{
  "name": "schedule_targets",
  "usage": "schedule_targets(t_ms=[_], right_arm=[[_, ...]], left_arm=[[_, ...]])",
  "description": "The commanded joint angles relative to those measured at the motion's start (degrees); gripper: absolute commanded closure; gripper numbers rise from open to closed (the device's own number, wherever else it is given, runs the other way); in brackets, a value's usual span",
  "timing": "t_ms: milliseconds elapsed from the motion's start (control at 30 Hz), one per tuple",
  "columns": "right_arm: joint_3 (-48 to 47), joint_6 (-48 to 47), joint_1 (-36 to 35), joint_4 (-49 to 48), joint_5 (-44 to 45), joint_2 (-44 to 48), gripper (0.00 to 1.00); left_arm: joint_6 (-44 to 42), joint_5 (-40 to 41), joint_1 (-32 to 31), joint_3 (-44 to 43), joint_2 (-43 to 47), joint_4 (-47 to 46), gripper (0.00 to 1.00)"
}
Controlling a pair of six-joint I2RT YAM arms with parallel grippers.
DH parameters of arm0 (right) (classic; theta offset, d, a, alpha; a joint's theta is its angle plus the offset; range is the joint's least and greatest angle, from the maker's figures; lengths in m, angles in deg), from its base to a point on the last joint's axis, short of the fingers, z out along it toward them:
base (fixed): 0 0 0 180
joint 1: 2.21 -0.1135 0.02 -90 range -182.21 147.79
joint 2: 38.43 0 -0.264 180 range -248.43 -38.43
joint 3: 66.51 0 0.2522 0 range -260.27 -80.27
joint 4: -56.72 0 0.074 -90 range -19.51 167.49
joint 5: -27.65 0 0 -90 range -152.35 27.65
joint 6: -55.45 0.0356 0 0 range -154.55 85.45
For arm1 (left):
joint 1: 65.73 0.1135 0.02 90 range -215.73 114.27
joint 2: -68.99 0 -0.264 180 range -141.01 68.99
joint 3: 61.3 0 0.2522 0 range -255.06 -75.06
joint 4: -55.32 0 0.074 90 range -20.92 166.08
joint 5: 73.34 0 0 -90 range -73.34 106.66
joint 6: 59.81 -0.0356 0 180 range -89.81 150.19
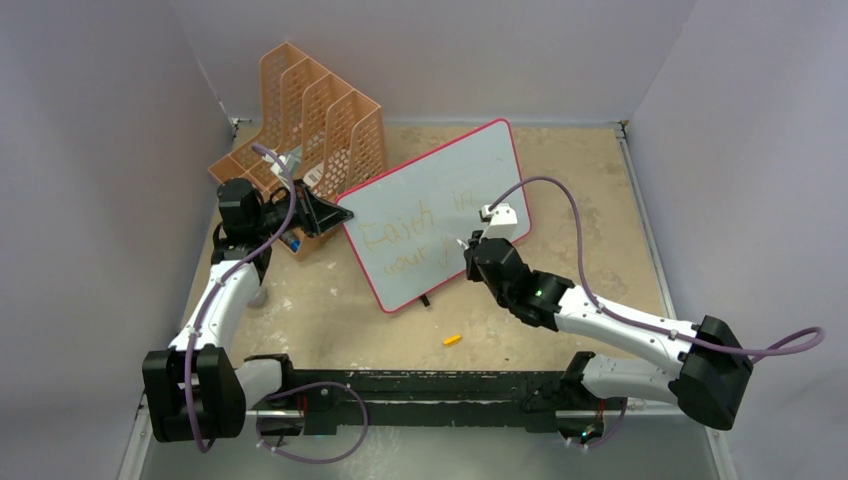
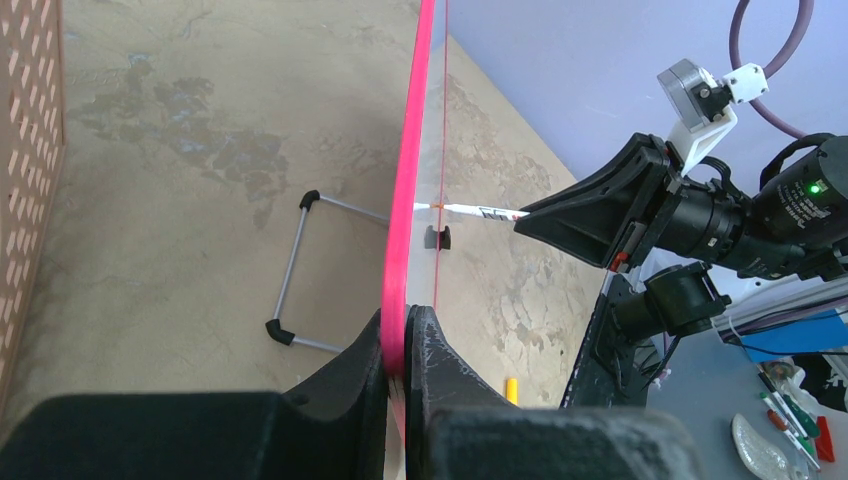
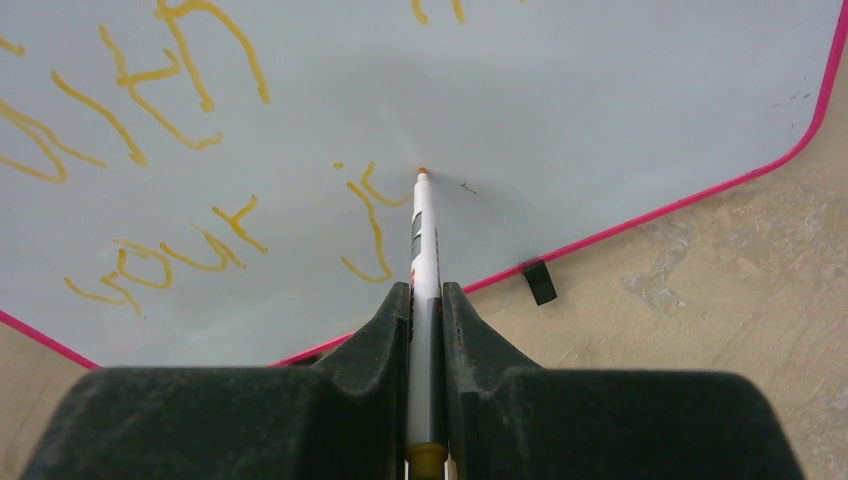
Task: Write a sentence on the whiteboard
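– So, where is the whiteboard [image 1: 440, 200]?
– Propped upright mid-table, turned at an angle, beside the orange file rack [image 1: 320, 115]. I see my left gripper [image 2: 405, 325] clamped on its pink frame at the left edge.
– And the right one?
– My right gripper [image 3: 425, 295] is closed around a white marker [image 3: 423, 235], the barrel running out between the fingers. Its orange tip touches the board on the lower line.
– What does the sentence [image 1: 412, 235] read?
– Yellow-orange strokes in two lines: the top looks like "Faith in", the bottom "your" and then a "j" with one small curve after it. The tip sits just right of that curve, near the board's lower edge and a black foot [image 3: 539, 282].
– Anything else down there?
– A small orange piece [image 1: 452, 340] lies on the table [image 1: 600, 200], apart from the board, between it and the arm bases.
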Motion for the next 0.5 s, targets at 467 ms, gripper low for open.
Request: schedule_targets(t_ms=[467], right_arm=[[-3.32, -3.25, 0.37, -5.13, -1.51, -0.75, 1.0]], left_arm=[[-4.23, 0.68, 0.49, -1.68, -0.36, -1.86, 1.0]])
